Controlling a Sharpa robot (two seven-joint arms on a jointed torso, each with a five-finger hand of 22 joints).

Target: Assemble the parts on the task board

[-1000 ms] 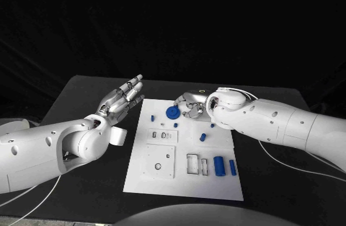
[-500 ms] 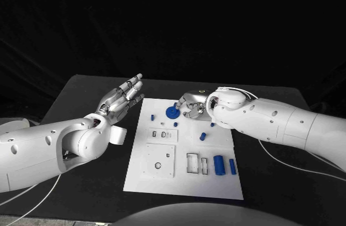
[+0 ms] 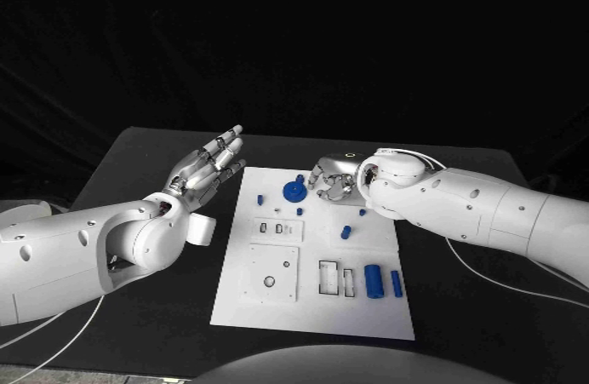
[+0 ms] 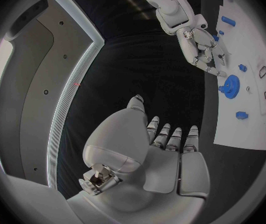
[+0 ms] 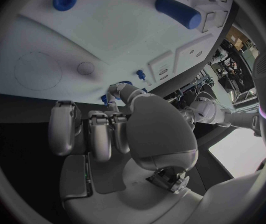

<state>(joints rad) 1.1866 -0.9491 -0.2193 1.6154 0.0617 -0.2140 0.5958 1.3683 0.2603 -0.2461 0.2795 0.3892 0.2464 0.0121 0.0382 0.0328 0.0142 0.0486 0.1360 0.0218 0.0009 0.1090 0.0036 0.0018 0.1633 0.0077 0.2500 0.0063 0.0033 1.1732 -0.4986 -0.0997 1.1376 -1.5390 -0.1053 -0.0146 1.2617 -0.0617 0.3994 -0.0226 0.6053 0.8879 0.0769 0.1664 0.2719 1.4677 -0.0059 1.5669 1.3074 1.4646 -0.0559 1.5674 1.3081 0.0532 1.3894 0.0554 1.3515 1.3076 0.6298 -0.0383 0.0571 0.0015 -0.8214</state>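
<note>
The right hand (image 3: pixel 334 181) is over the far end of the white task board (image 3: pixel 314 312), fingers bent down toward a blue gear (image 3: pixel 294 191) that stands on the board just beside its fingertips. In the left wrist view the same hand (image 4: pixel 202 49) hangs with its fingers apart and nothing between them, the gear (image 4: pixel 231 83) just off their tips, close but apart. In the right wrist view the fingers (image 5: pixel 99 134) curl loosely side by side with the thumb alongside; nothing is held, though a sliver of blue peeks past the fingertips.

The left hand (image 3: pixel 208 171) is raised beside the board's far left corner, palm turned toward the board, fingers straight and close together, holding and touching nothing. The left wrist view shows it (image 4: pixel 164 154) flat and extended over the black table (image 3: pixel 147 154).

Nearer the robot than the right hand, a small blue peg (image 3: pixel 346 232) lies on the board, and further toward the near end two blue cylinders (image 3: pixel 373 282) lie side by side next to a rectangular slot. Between the two hands, a small blue pin (image 3: pixel 259 201) stands near the board's left edge, just beside the gear
</note>
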